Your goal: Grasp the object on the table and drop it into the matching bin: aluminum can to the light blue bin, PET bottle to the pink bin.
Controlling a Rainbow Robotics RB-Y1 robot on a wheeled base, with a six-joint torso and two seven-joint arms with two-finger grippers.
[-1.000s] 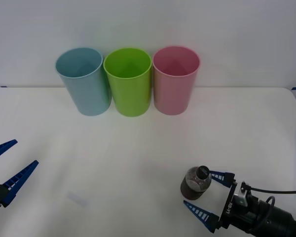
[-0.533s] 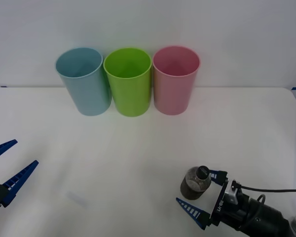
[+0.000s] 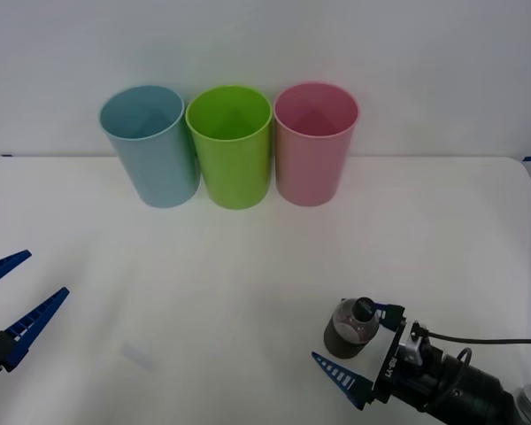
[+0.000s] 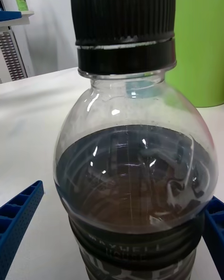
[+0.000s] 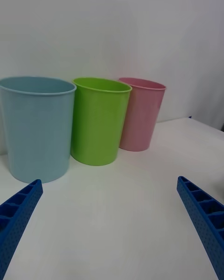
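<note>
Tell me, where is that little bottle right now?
In the front view the PET bottle stands upright on the white table, near the front on the robot's right, between the open blue fingers of the right hand, well short of the pink bin.

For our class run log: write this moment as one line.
right claw: open, astride PET bottle | left claw: open, idle | bottle upright on table

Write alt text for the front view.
The right gripper, open, straddles a small upright PET bottle near the white table's front edge. Light blue, green and pink bins stand in a row at the back; the left gripper waits open.
</note>
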